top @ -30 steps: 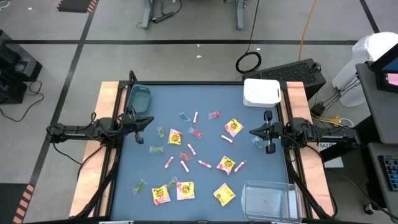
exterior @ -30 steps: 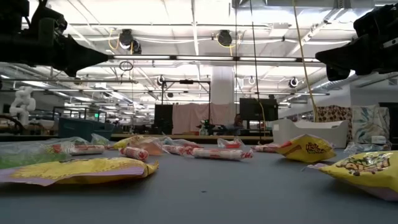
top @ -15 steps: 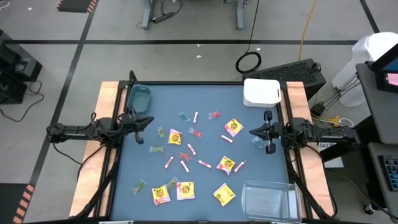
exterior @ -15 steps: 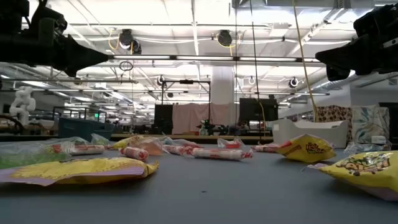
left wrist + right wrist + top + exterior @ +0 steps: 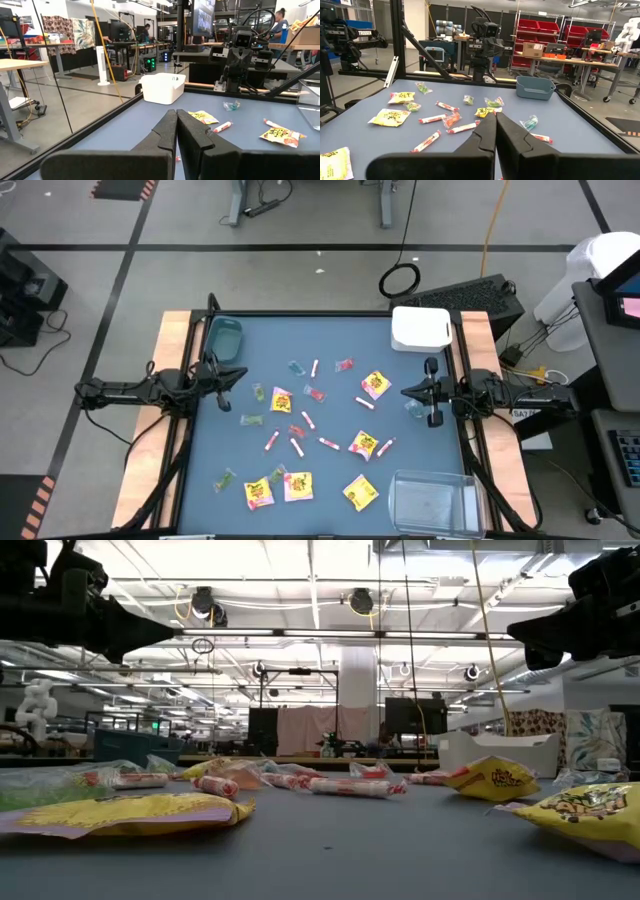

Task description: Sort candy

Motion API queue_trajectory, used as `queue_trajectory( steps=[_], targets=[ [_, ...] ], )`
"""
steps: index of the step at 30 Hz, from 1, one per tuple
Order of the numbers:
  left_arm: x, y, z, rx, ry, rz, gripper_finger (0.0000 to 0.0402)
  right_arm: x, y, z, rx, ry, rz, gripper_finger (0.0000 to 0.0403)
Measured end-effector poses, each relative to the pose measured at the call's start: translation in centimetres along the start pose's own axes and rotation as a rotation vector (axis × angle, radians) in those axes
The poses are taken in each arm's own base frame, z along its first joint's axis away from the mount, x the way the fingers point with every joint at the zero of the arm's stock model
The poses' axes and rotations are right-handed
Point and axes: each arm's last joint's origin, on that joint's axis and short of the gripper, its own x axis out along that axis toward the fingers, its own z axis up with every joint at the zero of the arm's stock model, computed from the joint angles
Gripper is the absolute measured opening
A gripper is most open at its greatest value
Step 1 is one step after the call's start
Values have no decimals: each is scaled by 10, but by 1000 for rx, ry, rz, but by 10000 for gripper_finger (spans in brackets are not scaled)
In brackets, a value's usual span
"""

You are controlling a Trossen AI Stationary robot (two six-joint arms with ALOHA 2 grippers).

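Candy lies scattered on the blue table: yellow packets such as one (image 5: pixel 375 385) and another (image 5: pixel 360 492), pink-white sticks like one (image 5: pixel 329 443), small clear green pieces (image 5: pixel 258 393) and red pieces (image 5: pixel 344 365). My left gripper (image 5: pixel 238 376) hovers shut above the table's left side, its fingers (image 5: pixel 176 131) closed together. My right gripper (image 5: pixel 408 391) hovers shut above the right side, close to a clear-wrapped piece (image 5: pixel 414 407); its fingers (image 5: pixel 495 131) meet. Neither touches candy.
A teal bin (image 5: pixel 223 336) sits at the far left corner, a white bin (image 5: pixel 421 328) at the far right, a clear bin (image 5: pixel 432 500) at the near right. Wooden rails (image 5: pixel 167 420) edge the table's sides. Bare blue surface lies along the far and near middle.
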Motion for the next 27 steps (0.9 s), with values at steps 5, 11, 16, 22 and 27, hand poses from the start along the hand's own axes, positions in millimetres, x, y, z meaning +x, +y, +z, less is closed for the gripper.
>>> queue_trajectory(
  steps=[5, 11, 16, 22, 27],
  targets=[
    [0, 0, 0, 0, 0, 0, 17, 0, 0, 0, 0, 0, 0, 0],
    [0, 0, 0, 0, 0, 0, 17, 0, 0, 0, 0, 0, 0, 0],
    [0, 0, 0, 50, 0, 0, 17, 0, 0, 0, 0, 0, 0, 0],
    [0, 0, 0, 53, -1, 0, 17, 0, 0, 0, 0, 0, 0, 0],
    [0, 0, 0, 52, -1, 0, 17, 0, 0, 0, 0, 0, 0, 0]
  ],
)
